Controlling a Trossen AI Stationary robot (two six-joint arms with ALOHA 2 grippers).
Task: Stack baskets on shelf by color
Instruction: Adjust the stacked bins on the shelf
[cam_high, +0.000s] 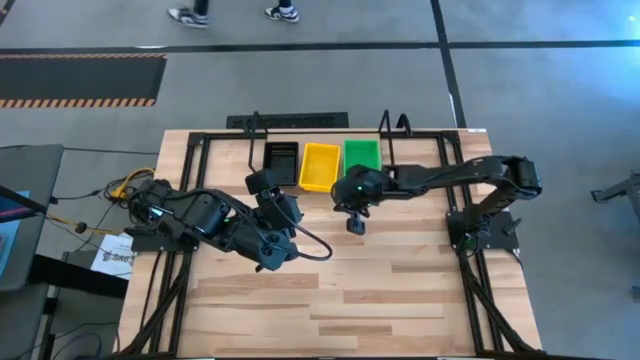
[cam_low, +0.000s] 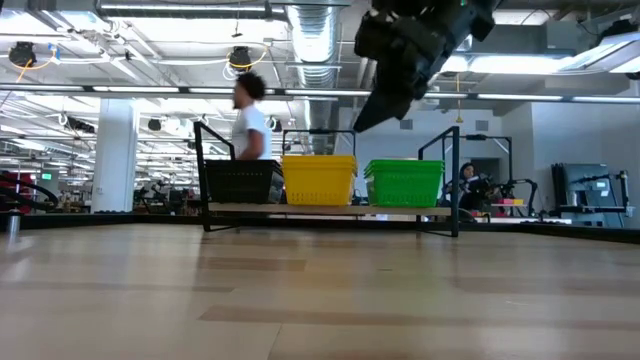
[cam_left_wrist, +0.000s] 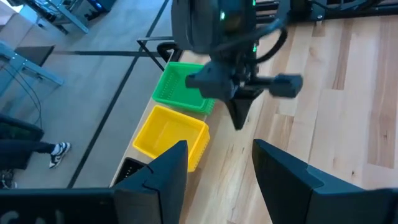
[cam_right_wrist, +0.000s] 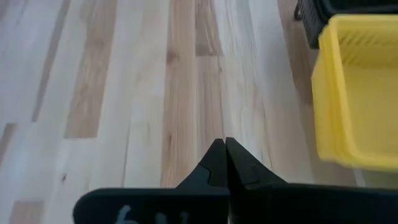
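The shelf (cam_high: 330, 190) stands along the table's far edge. On its board (cam_low: 330, 210) rest a black basket (cam_high: 281, 160), a yellow basket (cam_high: 320, 165) and a green basket (cam_high: 361, 157), side by side on their bottoms. In the low view the green one (cam_low: 404, 182) shows nested rims. My right gripper (cam_high: 356, 222) is shut and holds nothing. It hangs above the tabletop just in front of the yellow and green baskets, seen also in its own wrist view (cam_right_wrist: 225, 142). My left gripper (cam_left_wrist: 217, 149) is open and empty, raised in front of the black basket (cam_high: 270, 190).
Bare wooden tabletop (cam_high: 380, 290) stretches from the shelf to the near edge. The shelf's black upright loops (cam_low: 205, 160) rise at both ends. Cables (cam_high: 120, 190) lie by the left arm's base. A person (cam_low: 250, 115) walks in the room behind the table.
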